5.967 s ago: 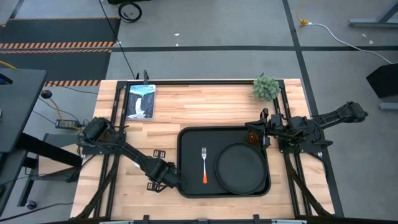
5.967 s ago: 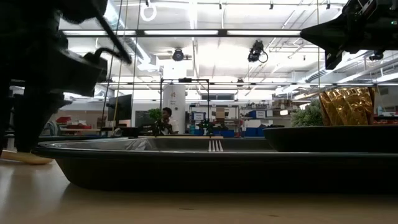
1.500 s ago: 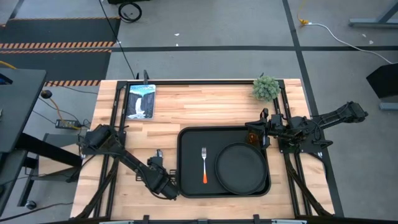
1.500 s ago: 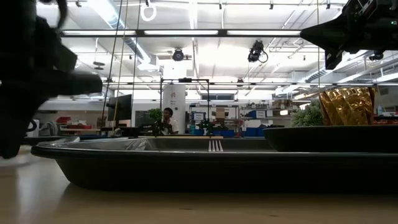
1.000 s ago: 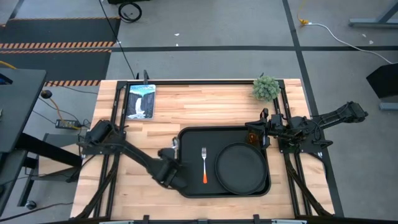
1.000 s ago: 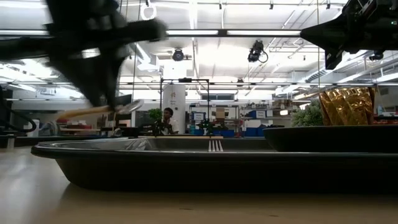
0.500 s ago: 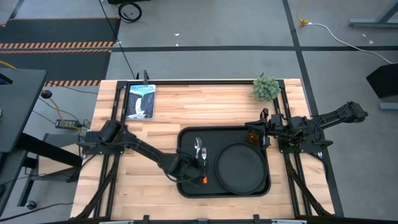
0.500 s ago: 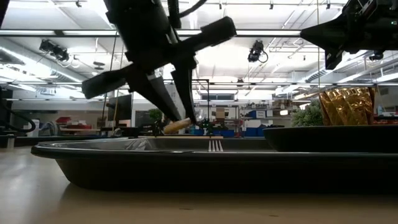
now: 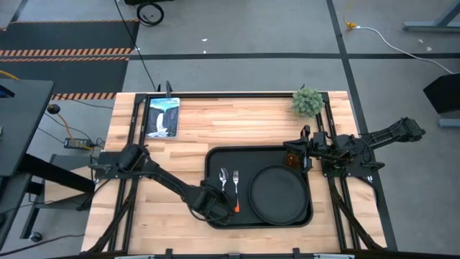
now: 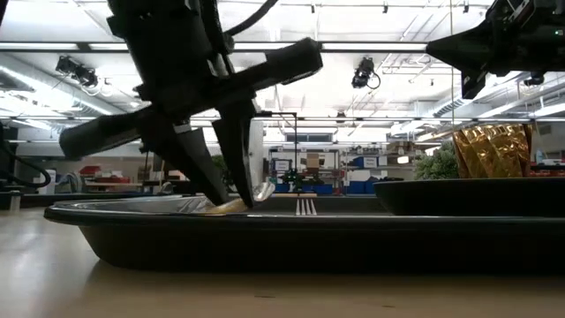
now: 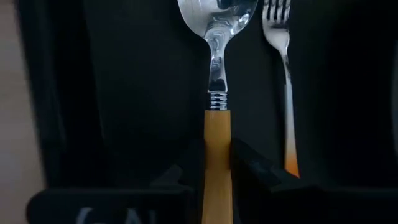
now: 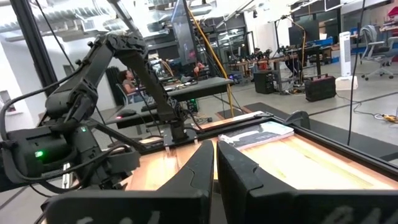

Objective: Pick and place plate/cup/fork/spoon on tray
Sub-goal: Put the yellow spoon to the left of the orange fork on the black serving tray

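The spoon (image 11: pixel 217 99) lies low over the tray (image 9: pixel 215 162), parallel to and just left of the fork (image 9: pixel 235 188), its long axis running front to back, bowl toward the far side. The left end effector (image 9: pixel 213 202) clamps the yellow-orange handle at its near end. The plate (image 9: pixel 279 194) sits to the right. The right end effector (image 12: pixel 214 163), fingers nearly together, waits by the cup (image 9: pixel 292 157).

Overhead and table-level views (opposed angles) share tray (image 9: pixel 213 160).
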Tool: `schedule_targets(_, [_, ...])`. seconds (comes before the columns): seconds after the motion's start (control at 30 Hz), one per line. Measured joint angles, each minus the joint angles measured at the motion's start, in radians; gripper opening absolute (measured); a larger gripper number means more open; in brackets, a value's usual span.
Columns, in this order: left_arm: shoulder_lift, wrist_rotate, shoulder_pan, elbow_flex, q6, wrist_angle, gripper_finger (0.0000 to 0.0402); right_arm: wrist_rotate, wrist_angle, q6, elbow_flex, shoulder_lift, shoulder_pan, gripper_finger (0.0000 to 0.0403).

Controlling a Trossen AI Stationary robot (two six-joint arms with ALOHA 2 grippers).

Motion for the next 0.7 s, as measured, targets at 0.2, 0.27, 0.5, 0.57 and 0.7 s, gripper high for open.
schedule_targets(0.2, [0.009, -0.004, 0.004, 0.001, -0.018, -0.020, 0.0074, 0.000, 0.002, 0.000, 0.000, 0.000, 0.000, 0.0027])
schedule_targets(0.27, [0.012, -0.001, 0.005, 0.000, -0.018, -0.033, 0.0085, 0.000, 0.001, 0.000, 0.000, 0.000, 0.000, 0.0027])
schedule_targets(0.5, [0.011, -0.017, 0.005, 0.000, -0.013, -0.062, 0.0131, 0.000, 0.001, 0.000, 0.000, 0.000, 0.000, 0.0027])
schedule_targets(0.57, [0.011, -0.017, 0.005, 0.000, 0.007, -0.069, 0.0141, 0.000, 0.001, 0.000, 0.000, 0.000, 0.000, 0.0027])
schedule_targets(0.7, [0.010, -0.017, 0.004, 0.000, 0.067, -0.071, 0.0152, 0.000, 0.001, 0.000, 0.000, 0.000, 0.000, 0.0027])
